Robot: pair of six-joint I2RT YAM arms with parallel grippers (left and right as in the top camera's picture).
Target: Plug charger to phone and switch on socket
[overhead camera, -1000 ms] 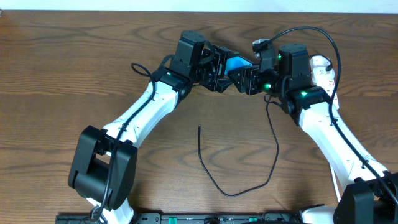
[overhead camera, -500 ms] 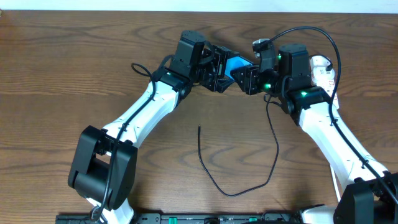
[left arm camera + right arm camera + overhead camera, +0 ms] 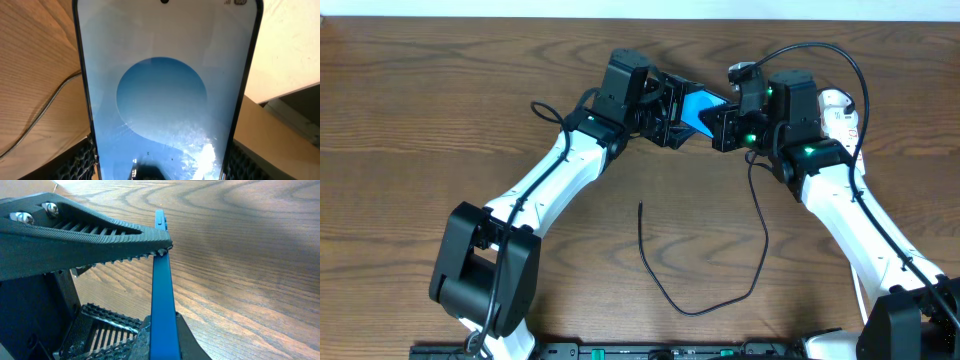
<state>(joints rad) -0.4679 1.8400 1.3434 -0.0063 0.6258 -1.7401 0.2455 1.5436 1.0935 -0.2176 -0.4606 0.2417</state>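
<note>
The phone (image 3: 699,104) is held above the wooden table (image 3: 430,110), spanned widthwise by the left gripper (image 3: 675,113) and pinched thin-edge by the right gripper (image 3: 722,124).

I count one phone (image 3: 698,106), at about 12 o'clock in my overhead view. There is one charger (image 3: 695,312), a thin black cable, at about 6 o'clock. I see one white socket (image 3: 837,105) at about 2 o'clock, partly hidden. I have two arms, the left arm (image 3: 550,170) and the right arm (image 3: 860,220). They carry two grippers, the left gripper (image 3: 665,115) and the right gripper (image 3: 725,125). There is one wooden table (image 3: 420,120).
</note>
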